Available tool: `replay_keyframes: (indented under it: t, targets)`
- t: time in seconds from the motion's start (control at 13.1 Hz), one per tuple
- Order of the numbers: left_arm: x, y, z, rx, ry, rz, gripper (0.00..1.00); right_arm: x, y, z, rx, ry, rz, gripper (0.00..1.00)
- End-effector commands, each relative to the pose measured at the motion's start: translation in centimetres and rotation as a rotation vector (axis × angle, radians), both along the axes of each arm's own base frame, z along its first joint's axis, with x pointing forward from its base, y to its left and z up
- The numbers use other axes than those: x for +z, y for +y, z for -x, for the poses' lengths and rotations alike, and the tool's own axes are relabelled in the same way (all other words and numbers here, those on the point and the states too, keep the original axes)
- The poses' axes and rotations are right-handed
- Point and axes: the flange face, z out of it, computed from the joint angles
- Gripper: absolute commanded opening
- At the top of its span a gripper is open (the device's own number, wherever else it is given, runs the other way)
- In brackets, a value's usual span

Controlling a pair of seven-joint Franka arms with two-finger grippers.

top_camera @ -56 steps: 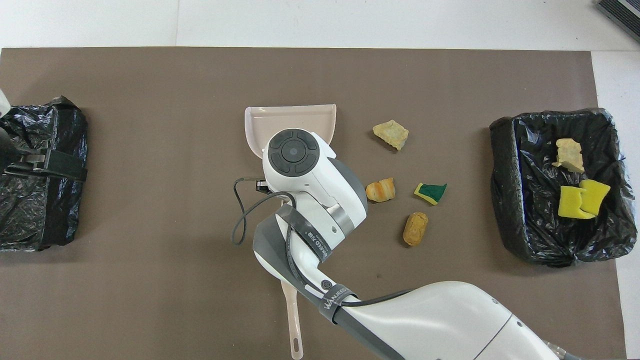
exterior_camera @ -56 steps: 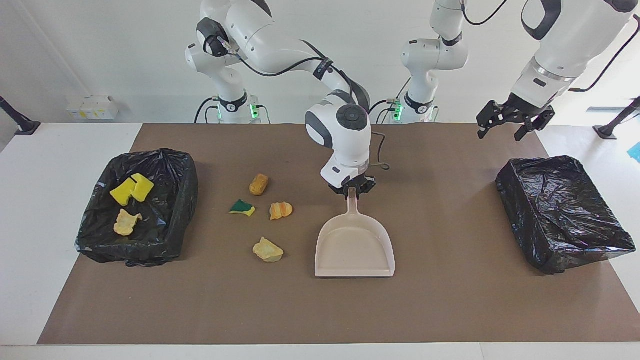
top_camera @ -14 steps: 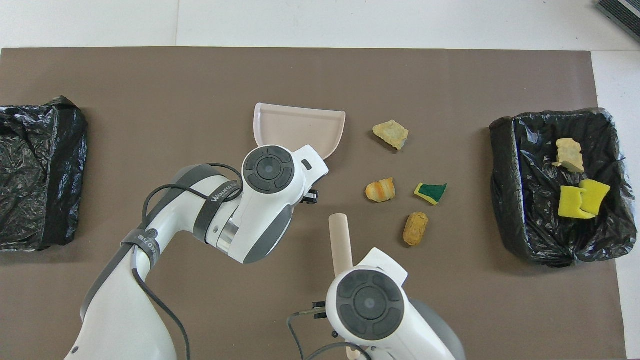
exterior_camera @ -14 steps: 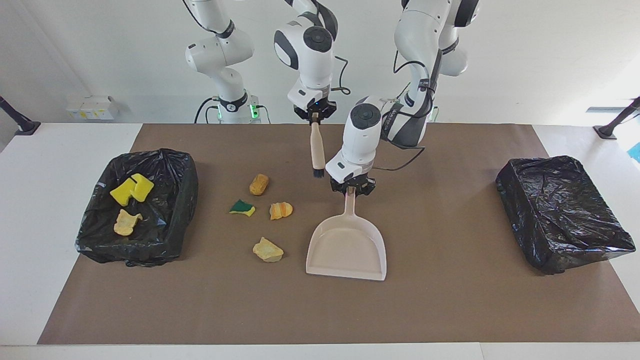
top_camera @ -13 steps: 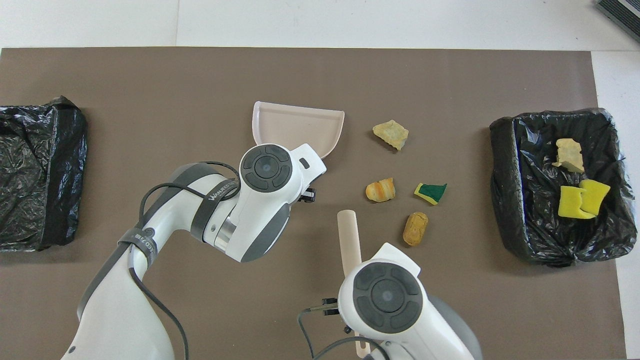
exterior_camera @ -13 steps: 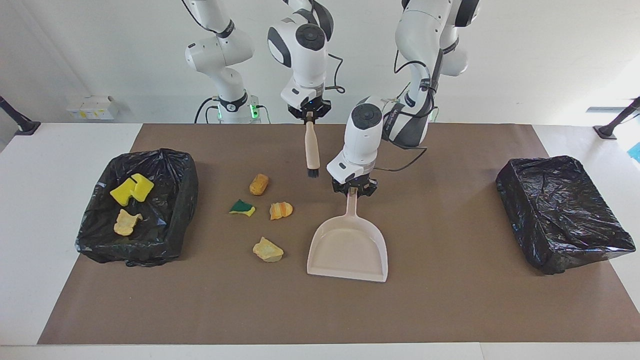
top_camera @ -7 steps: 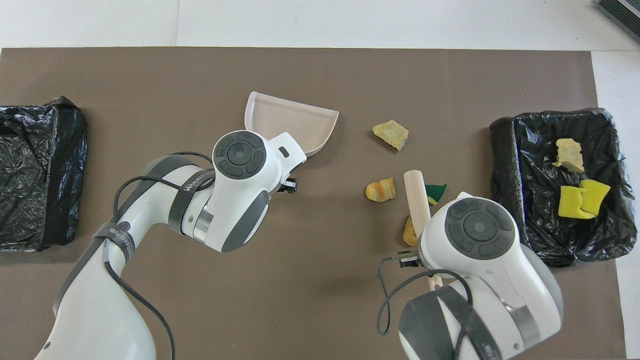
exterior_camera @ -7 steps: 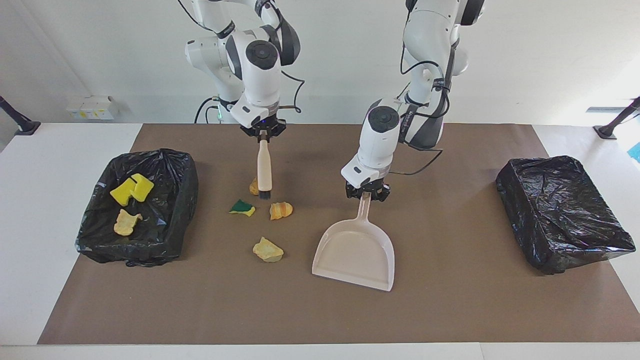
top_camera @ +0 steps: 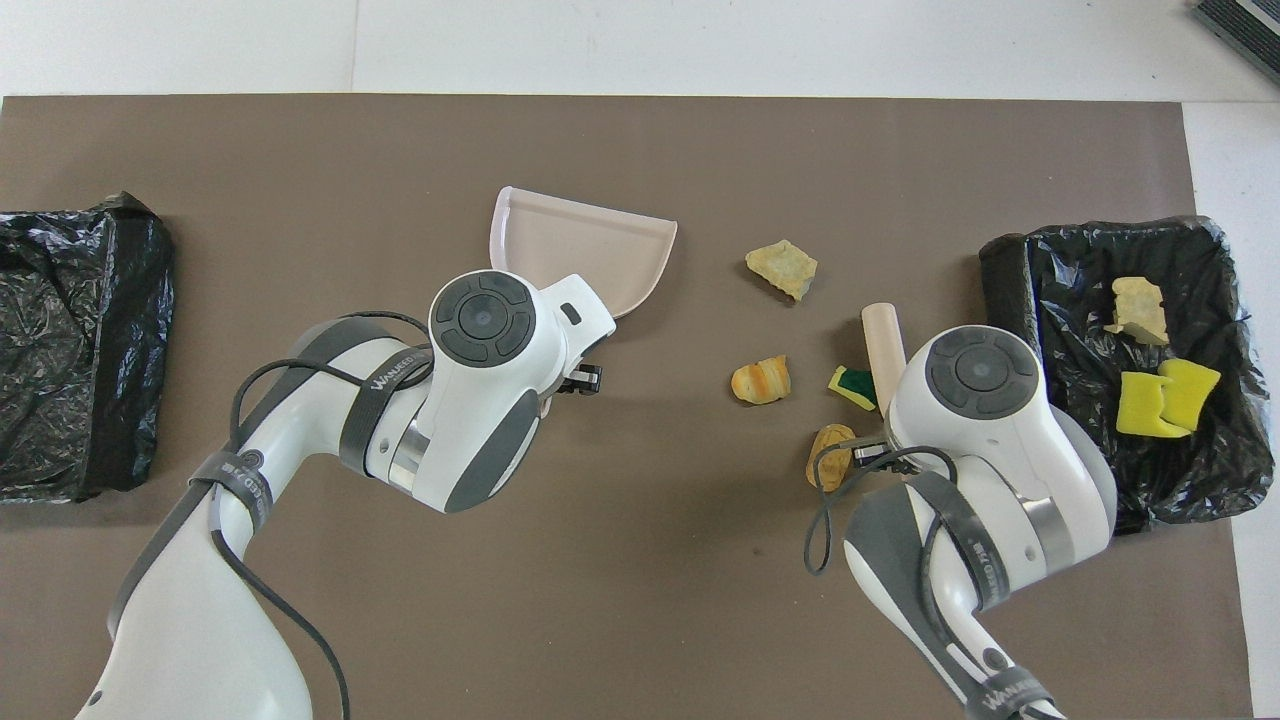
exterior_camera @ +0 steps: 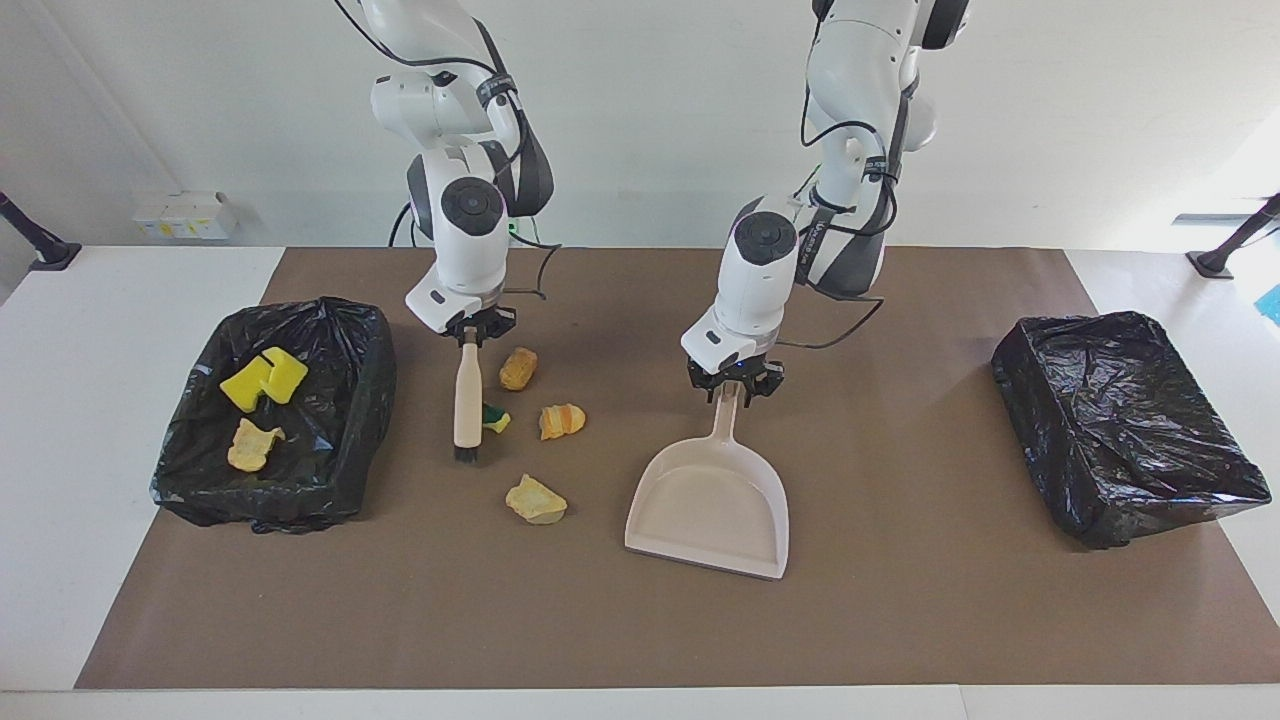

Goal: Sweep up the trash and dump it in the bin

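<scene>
Sweeping looks to be the step in hand. Your lined bin [exterior_camera: 372, 345] at the right arm's end of the table holds three scraps [exterior_camera: 262, 380]. The left gripper [exterior_camera: 735, 388] sits at the handle of the dustpan [exterior_camera: 712, 500], which rests on the mat [exterior_camera: 900, 620]; whether that claw pinches it, you cannot tell. The right gripper [exterior_camera: 470, 335] is clamped on the brush [exterior_camera: 466, 395], which hangs bristles-down between bin and four loose scraps [exterior_camera: 535, 499]. Next, you likely turn the pan's lip toward them, then drag them in.

Beige dustpan [top_camera: 585, 250] mid-mat, four trash scraps [top_camera: 781, 268] beside it, three more in lined bin [top_camera: 1010, 330]
</scene>
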Motion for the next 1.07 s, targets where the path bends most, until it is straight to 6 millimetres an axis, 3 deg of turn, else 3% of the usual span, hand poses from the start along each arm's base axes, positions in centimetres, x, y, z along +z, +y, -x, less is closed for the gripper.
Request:
replay_keyframes:
  t: [0.0, 0.08, 0.15, 0.23, 0.38, 0.61, 0.84, 0.99]
  targets:
    - [1.0, 0.5, 1.1, -0.007, -0.005, -0.011, 0.59, -0.8, 0.4, -0.1, -0.008, -0.008, 0.002, 0.0]
    - [0.9, 0.4, 1.1, -0.01, -0.004, -0.012, 0.47, -1.0, 0.8, 0.0, 0.005, 0.005, -0.001, 0.0]
    - [0.9, 0.4, 1.2, -0.01, -0.003, -0.011, 0.28, -1.7, 1.3, 0.2, -0.012, 0.032, -0.037, 0.0]
    - [0.9, 0.5, 1.2, -0.026, -0.002, -0.014, 0.0, -1.5, 2.1, 0.3, -0.031, 0.055, -0.095, 0.0]
    - [0.9, 0.7, 1.0, -0.101, -0.002, -0.016, 0.0, -1.1, 4.6, 0.4, -0.054, 0.074, -0.176, 0.0]
    - [1.6, 1.7, 0.5, -0.213, 0.002, -0.03, 0.0, 0.3, 6.3, -0.6, -0.086, 0.067, -0.227, 0.0]
    - [5.0, 5.7, -0.7, -0.4, 0.043, -0.043, 0.0, 4.4, 5.8, -1.6, -0.132, 0.038, -0.212, 0.0]
    - [7.1, 9.4, -1.5, -0.504, 0.066, -0.042, 0.0, 6.9, 4.1, -0.5, -0.126, 0.042, -0.145, 0.0]
